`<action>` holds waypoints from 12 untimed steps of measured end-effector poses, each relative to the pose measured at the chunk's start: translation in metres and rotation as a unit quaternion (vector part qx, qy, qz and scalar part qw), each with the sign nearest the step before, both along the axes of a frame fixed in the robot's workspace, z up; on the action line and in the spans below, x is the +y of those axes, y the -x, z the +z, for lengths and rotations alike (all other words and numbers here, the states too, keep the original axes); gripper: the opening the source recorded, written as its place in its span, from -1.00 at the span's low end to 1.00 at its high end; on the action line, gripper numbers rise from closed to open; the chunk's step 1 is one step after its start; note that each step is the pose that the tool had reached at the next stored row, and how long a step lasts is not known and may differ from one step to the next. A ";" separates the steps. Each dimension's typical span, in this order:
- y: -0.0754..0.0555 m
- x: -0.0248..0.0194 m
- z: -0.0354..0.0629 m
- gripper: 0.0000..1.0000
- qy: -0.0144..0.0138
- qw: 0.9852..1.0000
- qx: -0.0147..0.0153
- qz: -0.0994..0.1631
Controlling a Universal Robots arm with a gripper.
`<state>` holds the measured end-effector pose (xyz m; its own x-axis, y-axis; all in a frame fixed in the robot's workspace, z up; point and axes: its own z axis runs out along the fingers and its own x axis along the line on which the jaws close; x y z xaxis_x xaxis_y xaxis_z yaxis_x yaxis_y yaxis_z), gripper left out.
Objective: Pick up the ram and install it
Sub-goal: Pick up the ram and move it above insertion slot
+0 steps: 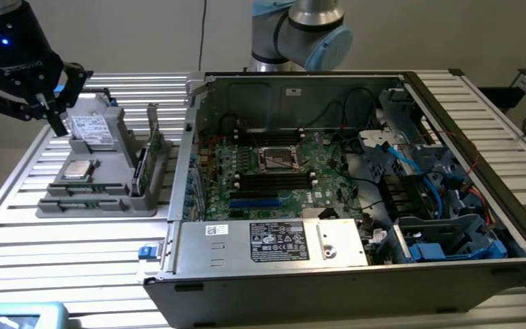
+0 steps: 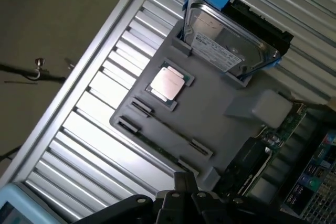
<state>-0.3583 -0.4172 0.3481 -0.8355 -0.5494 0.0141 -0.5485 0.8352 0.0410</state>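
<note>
The end effector (image 1: 39,113), shut on nothing, is hung above the grey tray (image 1: 117,170), where the ram (image 2: 157,147) is lodged edge-up in a slot, best gripped mid-length and lifted straight.

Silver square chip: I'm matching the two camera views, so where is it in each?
Exterior view: the silver chip lies on the grey tray, at the exterior view's left of the computer case.
Wrist view: it sits in the tray's square recess, beside the hard drive.
Shared landmark: the hard drive.
</note>
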 end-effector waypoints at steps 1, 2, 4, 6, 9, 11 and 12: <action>0.000 0.0000 0.0000 -0.79 0.000 1.000 0.000 0.009; 0.000 0.0000 0.0000 -0.79 0.000 1.000 0.000 0.018; 0.000 0.0000 0.0000 -0.79 0.000 0.999 0.000 0.036; 0.000 0.0000 0.0000 -0.79 0.000 0.999 0.000 0.055; 0.000 0.0000 0.0000 -0.79 0.000 0.997 0.000 0.082; 0.000 0.0000 0.0000 -0.79 0.000 0.995 0.000 0.100; 0.000 0.0000 0.0000 -0.79 0.000 0.994 0.000 0.109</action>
<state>-0.3583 -0.4172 0.3481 -0.6969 -0.7170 0.0141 -0.7161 0.6968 0.0411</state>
